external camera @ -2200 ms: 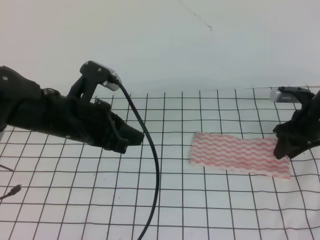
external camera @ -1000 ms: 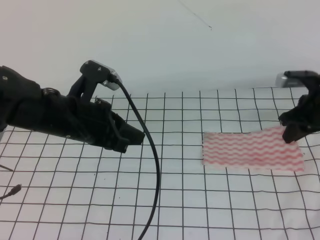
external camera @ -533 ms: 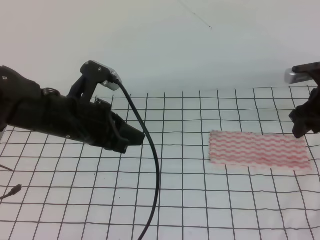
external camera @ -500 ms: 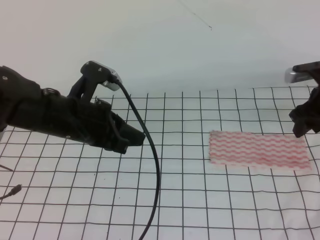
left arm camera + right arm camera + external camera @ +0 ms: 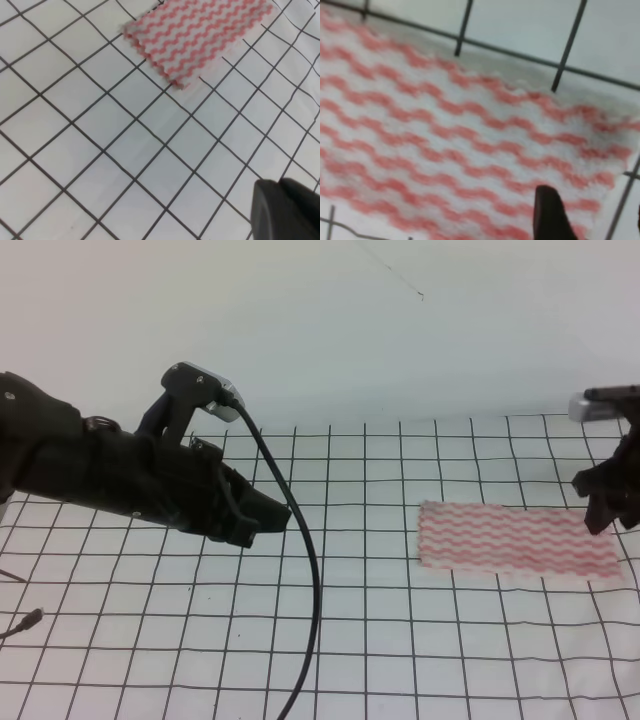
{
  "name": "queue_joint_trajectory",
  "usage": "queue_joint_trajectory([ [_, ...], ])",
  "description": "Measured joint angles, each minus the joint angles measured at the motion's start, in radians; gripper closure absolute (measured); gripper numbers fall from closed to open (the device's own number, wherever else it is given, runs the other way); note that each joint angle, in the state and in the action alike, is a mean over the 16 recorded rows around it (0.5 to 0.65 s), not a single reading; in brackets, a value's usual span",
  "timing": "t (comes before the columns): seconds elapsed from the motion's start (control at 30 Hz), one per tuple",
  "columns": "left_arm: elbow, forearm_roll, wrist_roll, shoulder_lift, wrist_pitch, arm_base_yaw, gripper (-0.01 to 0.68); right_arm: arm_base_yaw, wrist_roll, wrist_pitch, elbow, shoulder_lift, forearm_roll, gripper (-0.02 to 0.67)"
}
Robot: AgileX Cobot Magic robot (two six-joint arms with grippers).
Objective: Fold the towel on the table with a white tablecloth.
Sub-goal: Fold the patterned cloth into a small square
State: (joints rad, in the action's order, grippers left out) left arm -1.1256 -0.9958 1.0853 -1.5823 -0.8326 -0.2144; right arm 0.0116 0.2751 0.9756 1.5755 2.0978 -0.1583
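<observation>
The left gripper (image 5: pixel 262 521) hung above the white tablecloth (image 5: pixel 330 640) on the left side of the table (image 5: pixel 120 670), well apart from the towel; whether its jaws were parted or together could not be told. A black cable (image 5: pixel 300 570) drooped from that arm to the front edge. The towel (image 5: pixel 515 542) lay flat and folded into a long strip on the right. The right gripper (image 5: pixel 605 508) hovered at the towel's far right corner, one dark fingertip (image 5: pixel 549 212) over the striped cloth, jaws apart and holding nothing
</observation>
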Motion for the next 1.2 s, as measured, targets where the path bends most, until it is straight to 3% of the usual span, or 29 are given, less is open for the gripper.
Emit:
queue_joint_trajectory([
  [0.33,0.0,0.0,0.001,0.0,-0.001,0.0,0.674,0.0,-0.001,0.004,-0.001,0.049,-0.043,0.294],
  [0.8,0.0,0.0,0.006,0.0,-0.001,0.0,0.674,0.0,0.012,-0.005,-0.001,0.046,-0.036,0.349],
  [1.2,0.0,0.0,0.007,0.0,-0.001,0.0,0.674,0.0,-0.018,0.011,0.0,0.041,0.015,0.276],
])
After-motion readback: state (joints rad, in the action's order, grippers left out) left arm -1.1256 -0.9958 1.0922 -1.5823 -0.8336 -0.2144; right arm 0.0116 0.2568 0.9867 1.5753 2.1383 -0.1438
